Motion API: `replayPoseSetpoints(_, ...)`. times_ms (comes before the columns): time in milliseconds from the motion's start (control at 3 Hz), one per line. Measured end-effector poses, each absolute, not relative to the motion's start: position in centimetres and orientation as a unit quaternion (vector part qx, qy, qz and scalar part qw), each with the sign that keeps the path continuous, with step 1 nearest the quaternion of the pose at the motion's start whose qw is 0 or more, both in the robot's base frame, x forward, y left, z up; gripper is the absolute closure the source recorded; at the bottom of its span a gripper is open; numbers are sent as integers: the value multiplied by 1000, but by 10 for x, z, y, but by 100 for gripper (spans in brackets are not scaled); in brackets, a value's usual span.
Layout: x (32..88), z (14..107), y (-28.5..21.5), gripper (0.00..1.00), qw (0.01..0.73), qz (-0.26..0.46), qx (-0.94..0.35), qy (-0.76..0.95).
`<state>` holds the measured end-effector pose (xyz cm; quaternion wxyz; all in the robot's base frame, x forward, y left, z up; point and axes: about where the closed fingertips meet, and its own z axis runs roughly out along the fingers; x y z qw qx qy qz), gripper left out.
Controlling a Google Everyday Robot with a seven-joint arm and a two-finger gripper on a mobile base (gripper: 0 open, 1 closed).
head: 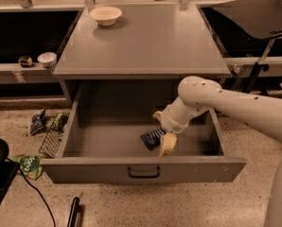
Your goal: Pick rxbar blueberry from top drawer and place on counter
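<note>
While the drawer (84, 171) stands pulled out, the bar (152, 137) lies flat on its floor, near the front and right of the middle. The gripper (167, 143) is down inside the drawer, just beside the bar's right end. It is open. The white arm (235, 108) reaches in from the right. Up on the counter (145, 41), a bowl (106, 15) sits near the far left corner.

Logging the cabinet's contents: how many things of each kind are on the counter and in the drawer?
Bowl: 1, on the counter.
Snack bar: 1, rxbar blueberry in the top drawer.
Gripper: 1, in the drawer beside the bar.
Total: 3.
</note>
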<state>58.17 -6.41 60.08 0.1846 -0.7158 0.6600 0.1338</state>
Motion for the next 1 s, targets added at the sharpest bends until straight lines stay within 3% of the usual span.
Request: replayPoseSetpoints(1000,583,598,-62,65,186,134,-717,658)
